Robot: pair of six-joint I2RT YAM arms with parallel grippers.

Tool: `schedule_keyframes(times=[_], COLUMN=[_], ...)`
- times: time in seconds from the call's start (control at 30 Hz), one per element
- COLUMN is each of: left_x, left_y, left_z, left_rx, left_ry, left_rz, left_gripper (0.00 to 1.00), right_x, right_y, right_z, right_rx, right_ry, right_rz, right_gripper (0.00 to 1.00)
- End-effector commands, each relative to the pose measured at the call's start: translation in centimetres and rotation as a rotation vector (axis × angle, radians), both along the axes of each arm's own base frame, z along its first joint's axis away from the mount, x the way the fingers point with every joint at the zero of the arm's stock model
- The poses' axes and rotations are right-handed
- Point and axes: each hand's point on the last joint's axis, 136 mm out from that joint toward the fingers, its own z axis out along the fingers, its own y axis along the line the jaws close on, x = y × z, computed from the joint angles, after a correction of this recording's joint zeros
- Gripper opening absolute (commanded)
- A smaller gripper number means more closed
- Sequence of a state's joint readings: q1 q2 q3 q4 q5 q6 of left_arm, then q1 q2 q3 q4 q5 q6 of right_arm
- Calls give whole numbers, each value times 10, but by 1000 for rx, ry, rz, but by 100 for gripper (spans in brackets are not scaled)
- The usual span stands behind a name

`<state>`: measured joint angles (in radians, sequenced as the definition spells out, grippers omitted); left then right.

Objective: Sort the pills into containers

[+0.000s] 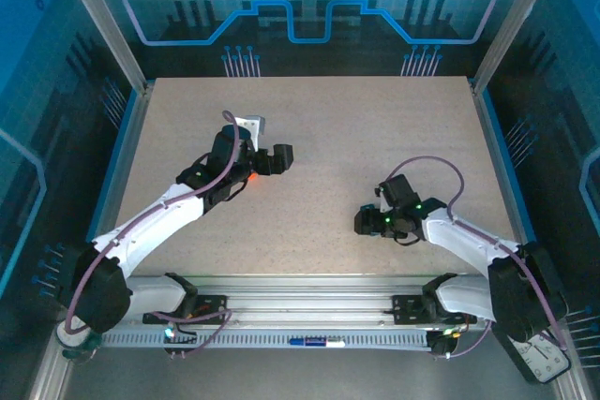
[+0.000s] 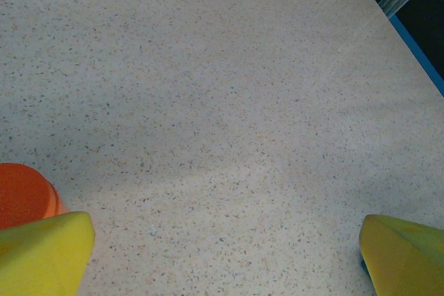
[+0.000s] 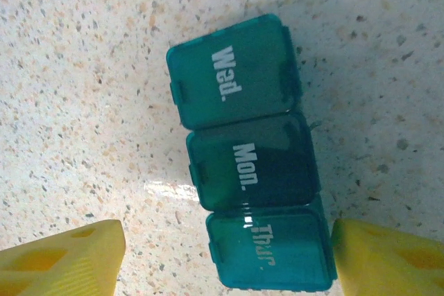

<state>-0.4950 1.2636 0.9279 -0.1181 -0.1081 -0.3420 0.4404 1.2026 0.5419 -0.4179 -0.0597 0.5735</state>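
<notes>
Three labelled compartments on the pill box [image 3: 246, 164]; my right hand [image 3: 225, 251], fingers [image 3: 66, 261] apart, straddles its end. An off-centre squeeze could twist it.

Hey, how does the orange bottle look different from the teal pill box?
The bottle is orange and round; the pill box is dark teal and made of square compartments. The pill box's lids carry day labels; the bottle's visible part carries none. Both rest on the speckled table.
</notes>
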Motion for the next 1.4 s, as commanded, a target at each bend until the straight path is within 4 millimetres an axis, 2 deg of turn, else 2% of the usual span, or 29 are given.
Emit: schedule_keyframes(times=[0.0, 0.17, 0.47, 1.0, 1.37], left_x=[4, 4, 3, 4, 3], left_y=[-9, -10, -11, -13, -13], left_z=[10, 10, 9, 5, 4], left_rx=[-41, -39, -43, -50, -52], left_ry=[-19, -19, -14, -1, 5], left_rz=[-13, -19, -22, -25, -26], left_gripper=[99, 99, 99, 99, 99], right_x=[-4, -4, 1, 9, 11], right_y=[-2, -5, -10, -3, -3], right_z=[-6, -11, -13, -13, -18], right_rx=[-42, -150, -296, -297, -295], right_ry=[11, 10, -20, -42, -37], right_rz=[-1, 35, 73, 46, 36], right_gripper=[76, 70, 65, 61, 53])
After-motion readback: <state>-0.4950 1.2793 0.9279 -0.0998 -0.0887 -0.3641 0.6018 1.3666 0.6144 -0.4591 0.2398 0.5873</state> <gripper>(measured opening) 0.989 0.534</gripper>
